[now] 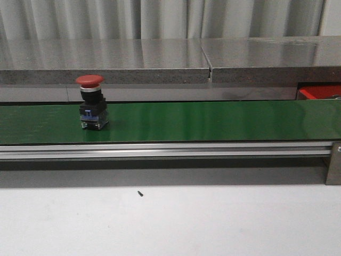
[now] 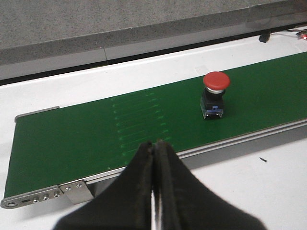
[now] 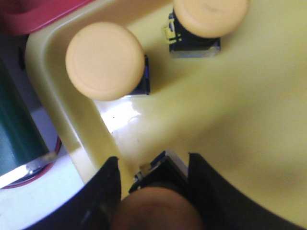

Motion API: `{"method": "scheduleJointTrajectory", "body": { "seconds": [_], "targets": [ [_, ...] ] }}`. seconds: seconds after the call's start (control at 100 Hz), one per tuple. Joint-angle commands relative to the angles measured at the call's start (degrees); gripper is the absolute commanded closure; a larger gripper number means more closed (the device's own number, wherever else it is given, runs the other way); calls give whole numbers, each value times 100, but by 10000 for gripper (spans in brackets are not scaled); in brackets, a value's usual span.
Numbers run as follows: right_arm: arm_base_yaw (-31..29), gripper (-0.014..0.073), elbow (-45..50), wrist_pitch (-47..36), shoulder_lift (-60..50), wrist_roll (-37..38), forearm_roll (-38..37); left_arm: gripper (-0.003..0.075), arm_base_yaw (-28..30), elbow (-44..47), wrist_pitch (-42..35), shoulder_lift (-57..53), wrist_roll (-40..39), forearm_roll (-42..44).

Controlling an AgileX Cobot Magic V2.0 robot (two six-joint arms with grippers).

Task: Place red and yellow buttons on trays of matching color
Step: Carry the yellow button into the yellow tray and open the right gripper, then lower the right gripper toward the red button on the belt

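A red button (image 1: 90, 101) with a black body stands upright on the green belt (image 1: 213, 121), left of centre. It also shows in the left wrist view as the red button (image 2: 215, 93). My left gripper (image 2: 154, 143) is shut and empty, over the belt's near rail, well short of that button. The yellow tray (image 3: 249, 110) holds two yellow buttons (image 3: 104, 60) (image 3: 210, 17). My right gripper (image 3: 152, 160) holds a third yellow button (image 3: 160, 175) over the tray floor, with tray showing between one finger and the button's body. A red tray (image 1: 319, 92) sits at far right.
A grey stone-like ledge (image 1: 160, 58) runs behind the belt. The belt's metal rail (image 1: 160, 150) fronts a white tabletop with a small black speck (image 1: 140, 193). The red tray's corner (image 3: 33, 14) lies next to the yellow tray's rim, beside the belt end (image 3: 17, 139).
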Motion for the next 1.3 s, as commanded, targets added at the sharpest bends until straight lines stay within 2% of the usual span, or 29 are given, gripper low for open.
{"method": "scheduleJointTrajectory", "body": {
  "seconds": [0.0, 0.13, 0.39, 0.46, 0.76, 1.05, 1.29],
  "targets": [
    [-40, 491, -129, -351, -21, 14, 19, 739, -58, -152, -382, 14, 11, -88],
    [-40, 470, -129, -370, 116, 14, 40, 739, -58, -152, -382, 14, 11, -88],
    [-40, 203, -129, -395, 264, 14, 51, 739, -58, -152, -393, 14, 11, -88],
    [-40, 158, -129, -395, 264, 14, 51, 739, -58, -152, -393, 14, 11, -88],
    [-40, 153, -129, -457, -228, 14, -61, 739, -58, -152, -393, 14, 11, -88],
    [-7, 153, -188, -110, -1168, 14, -416, 739, -58, -152, -393, 14, 11, -88],
    [692, 155, -853, 748, -1472, -463, -416, 739, -58, -152, -393, 14, 11, -88]
  ]
}}
